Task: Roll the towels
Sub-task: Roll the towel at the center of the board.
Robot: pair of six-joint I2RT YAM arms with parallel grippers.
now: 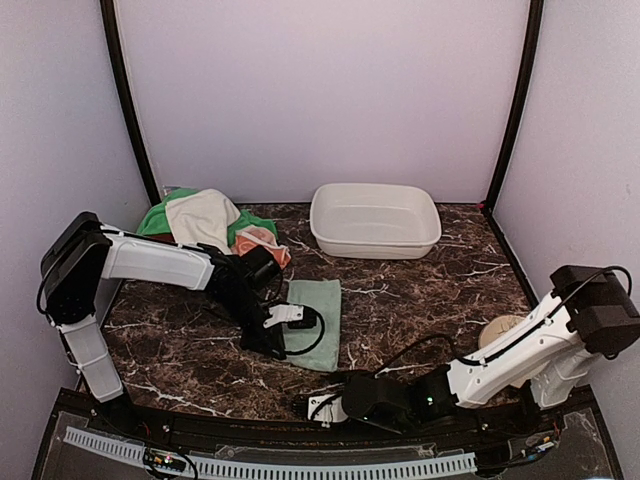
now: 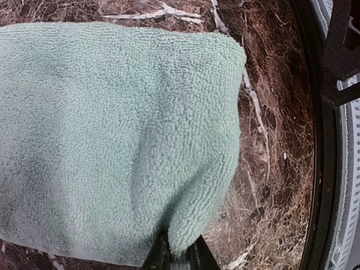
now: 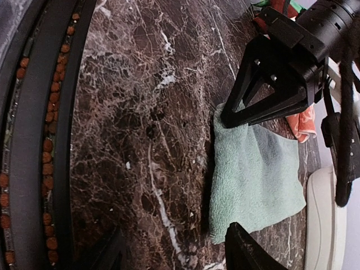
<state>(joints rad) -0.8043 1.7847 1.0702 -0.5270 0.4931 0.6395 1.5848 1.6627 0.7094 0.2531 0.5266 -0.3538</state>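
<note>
**While one corner is pinched, no towel is yet rolled**

Although the left gripper (image 2: 175,260) is closed narrowly on the near-left corner of the sage-green towel (image 1: 318,318), that towel lies mostly flat on the dark marbled table (image 1: 430,290), near the middle. The cloth bunches a little into the grip, and a first thick fold is already turned over along its near edge.

Findings:

- Right gripper (image 1: 325,408): low at the near edge of the table, to the near right of the sage-green towel and apart from it. Its fingers stand wide with nothing between them.
- Heap at far left: the cream-white towel (image 1: 205,215) lies crumpled over the bright green towel (image 1: 155,218), with the orange swirl-patterned towel (image 1: 262,240) at the heap's right side. None is laid out and none is rolled.
- White basin (image 1: 375,220): at the far side, right of the heap. No cloth is visible in it.
- Plate (image 1: 497,330): at the right, largely hidden behind the right arm.

Assessment: the task appears to be at its very beginning. The only progress is that one towel is laid flat and seized at a corner, with a first roll begun from the near edge toward the far. The roll itself is not yet done. The three towels in the heap are untouched, so each would need pulling out, flattening and rolling in turn.
</note>
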